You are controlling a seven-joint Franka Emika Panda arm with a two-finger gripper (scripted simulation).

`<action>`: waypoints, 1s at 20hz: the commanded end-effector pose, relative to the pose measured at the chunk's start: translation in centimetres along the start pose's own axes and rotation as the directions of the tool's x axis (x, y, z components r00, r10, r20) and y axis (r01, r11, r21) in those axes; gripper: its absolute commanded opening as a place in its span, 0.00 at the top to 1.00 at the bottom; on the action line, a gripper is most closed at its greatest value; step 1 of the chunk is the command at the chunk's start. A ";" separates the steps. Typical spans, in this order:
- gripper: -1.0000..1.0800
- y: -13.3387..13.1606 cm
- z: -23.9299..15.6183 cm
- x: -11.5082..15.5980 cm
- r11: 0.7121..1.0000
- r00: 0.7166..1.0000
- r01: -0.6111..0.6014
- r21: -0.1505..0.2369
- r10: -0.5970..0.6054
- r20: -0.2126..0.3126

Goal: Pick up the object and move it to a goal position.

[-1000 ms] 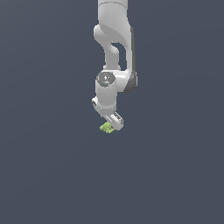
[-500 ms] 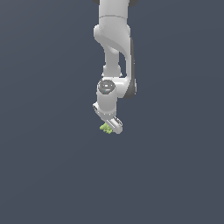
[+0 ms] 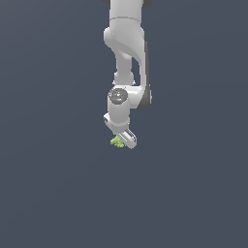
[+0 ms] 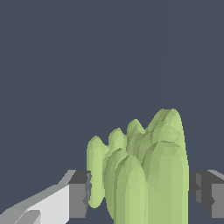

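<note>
The object (image 3: pixel 116 141) is a small yellow-green lump of bumpy segments, sitting at the tip of the white arm in the exterior view. In the wrist view the object (image 4: pixel 144 175) fills the gap between the two dark finger pads (image 4: pixel 79 194), which touch it on both sides. My gripper (image 3: pixel 122 141) points downward, shut on the object. Part of the object is hidden behind the white finger in the exterior view. No goal marker shows in either view.
A plain dark grey-blue background surrounds the arm (image 3: pixel 127 53), which hangs from the top of the exterior view. No other objects, edges or containers are visible.
The wrist came down closer to the object over the last second. The object has stayed at nearly the same spot, perhaps a touch higher now.
</note>
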State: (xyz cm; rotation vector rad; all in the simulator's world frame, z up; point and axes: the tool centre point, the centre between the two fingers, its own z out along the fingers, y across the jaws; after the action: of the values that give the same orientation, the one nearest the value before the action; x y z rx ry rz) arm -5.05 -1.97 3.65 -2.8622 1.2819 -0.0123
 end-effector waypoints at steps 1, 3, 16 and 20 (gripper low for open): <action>1.00 0.5 0.4 0.0 1.000 1.000 -0.004 -0.008 0.005 0.005; 1.00 0.1 0.0 0.0 1.000 1.000 -0.001 -0.001 0.001 0.000; 1.00 -5.0 -5.1 -3.4 1.000 1.000 -0.002 -0.003 0.002 0.001; 1.00 -8.0 -8.1 -5.4 1.000 1.000 -0.003 -0.004 0.003 0.000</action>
State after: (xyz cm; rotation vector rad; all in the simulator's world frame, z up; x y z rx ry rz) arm -3.06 5.97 10.59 -2.8633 1.2872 -0.0086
